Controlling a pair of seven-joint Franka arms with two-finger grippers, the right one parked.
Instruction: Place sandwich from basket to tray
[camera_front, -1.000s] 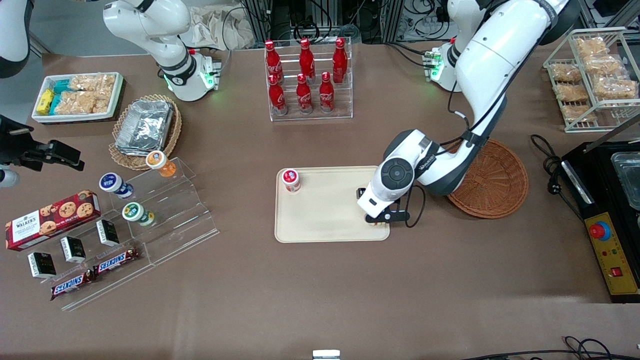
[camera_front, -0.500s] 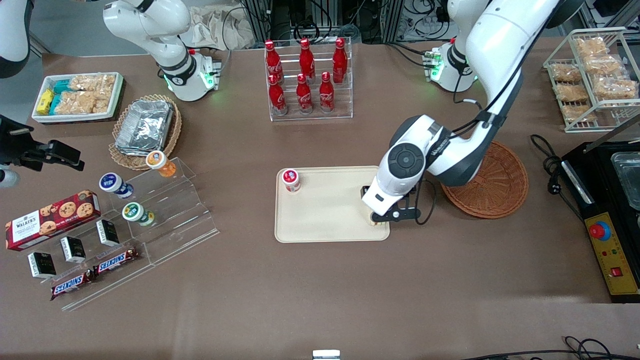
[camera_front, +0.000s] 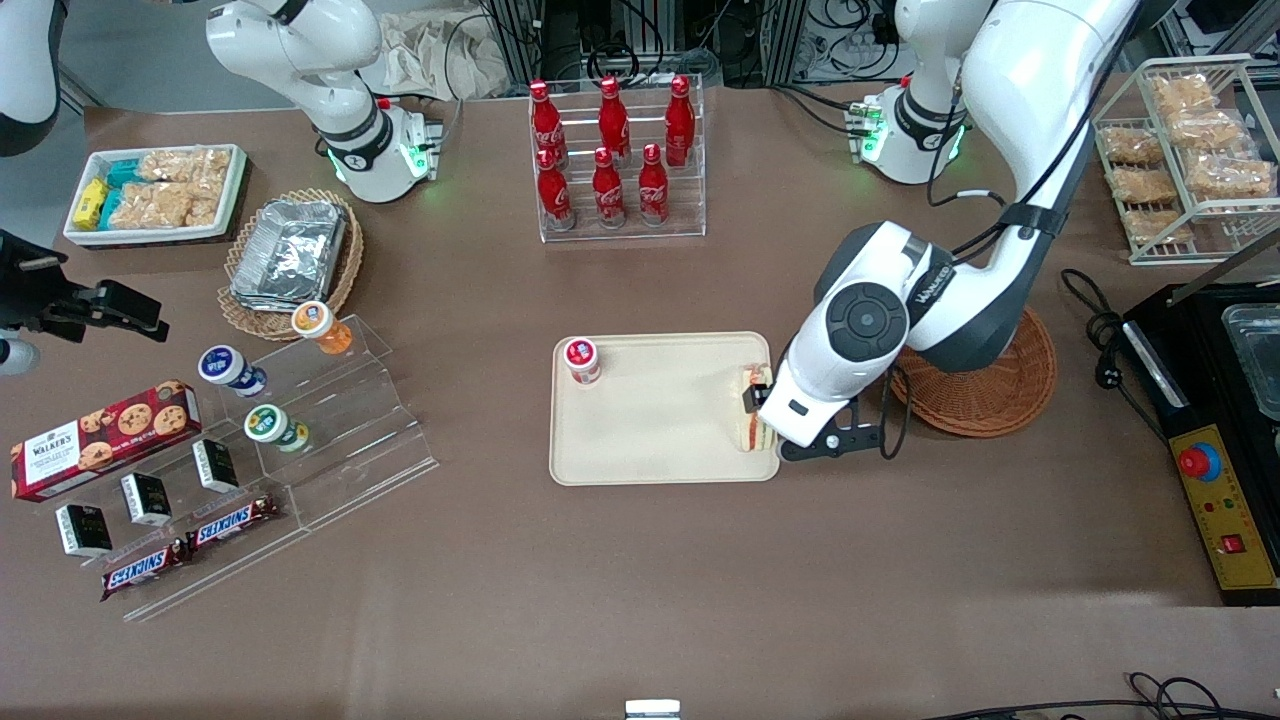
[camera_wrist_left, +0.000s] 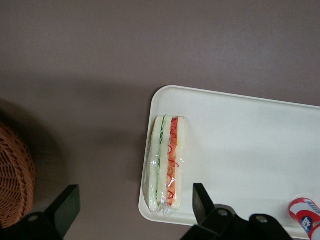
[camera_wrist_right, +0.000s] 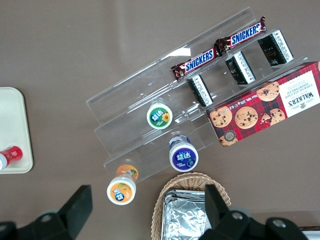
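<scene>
A wrapped sandwich (camera_wrist_left: 166, 165) is lying on its side on the beige tray (camera_front: 650, 440), along the tray's short edge at the working arm's end, with its red and green filling stripes facing up. In the front view the sandwich (camera_front: 752, 425) is partly covered by the arm. The gripper (camera_wrist_left: 135, 205) is hanging above that edge of the tray, its two dark fingers (camera_wrist_left: 202, 200) spread wide apart and holding nothing, with the sandwich lying below the gap between them. A small red-capped pot (camera_front: 581, 359) is standing on the tray at its parked-arm end, farther from the front camera than the sandwich. The reddish-brown wicker basket (camera_front: 990, 385) is sitting on the brown table (camera_front: 640, 580) just beside the tray, toward the working arm's end, partly under the arm.
</scene>
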